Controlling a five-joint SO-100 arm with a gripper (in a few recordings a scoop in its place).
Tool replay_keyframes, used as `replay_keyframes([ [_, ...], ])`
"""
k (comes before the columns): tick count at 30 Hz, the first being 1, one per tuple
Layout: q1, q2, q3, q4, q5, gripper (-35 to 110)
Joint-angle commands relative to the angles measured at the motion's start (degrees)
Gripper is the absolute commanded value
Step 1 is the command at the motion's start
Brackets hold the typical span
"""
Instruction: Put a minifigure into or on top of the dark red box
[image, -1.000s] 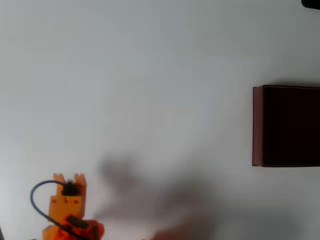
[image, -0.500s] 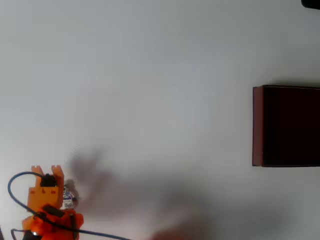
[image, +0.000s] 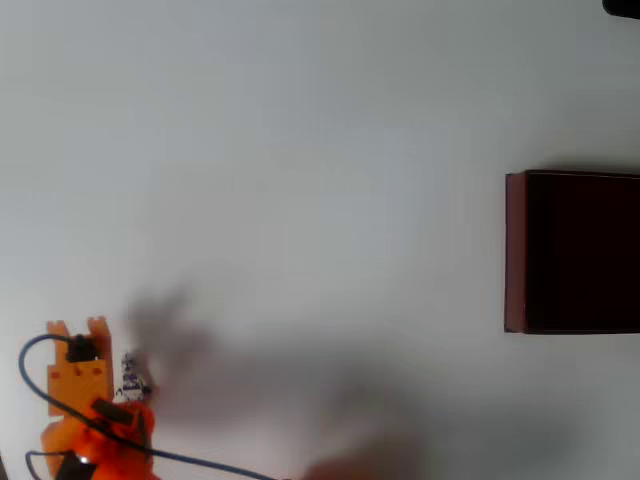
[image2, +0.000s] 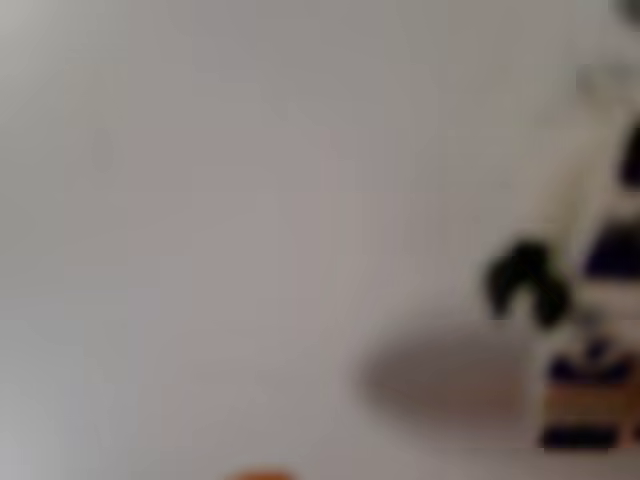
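A plain white tabletop (image: 300, 150) carries the whole scene, evenly lit, with soft grey shadows pooling along its lower edge in the overhead view. We note the orange plastic two-finger gripper (image: 75, 355) low in the tabletop's bottom-left corner, a blue cable looping around it. From above we cannot tell whether its jaws are open or closed; the wrist view is too blurred to settle it.

The tiny white and grey toy minifigure with small blue and dark marks (image: 132, 375) lies on the tabletop just beside the gripper, on its right in the overhead view. We cannot tell whether the two touch. In the wrist view the minifigure (image2: 580, 330) appears as a blurred shape at the right edge, with a dark shadow to its left.

The rectangular dark red box with thin maroon walls and a nearly black inside (image: 515, 250) sits at the tabletop's right edge, well apart from the minifigure and gripper.
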Motion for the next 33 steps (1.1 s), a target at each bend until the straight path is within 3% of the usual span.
replay_keyframes([
  [1,0.4,5.1,3.5,-2.0,1.3,18],
  [14,2.2,5.9,3.5,-2.6,-0.5,18],
  [33,2.8,2.5,9.8,-19.2,-0.8,17],
])
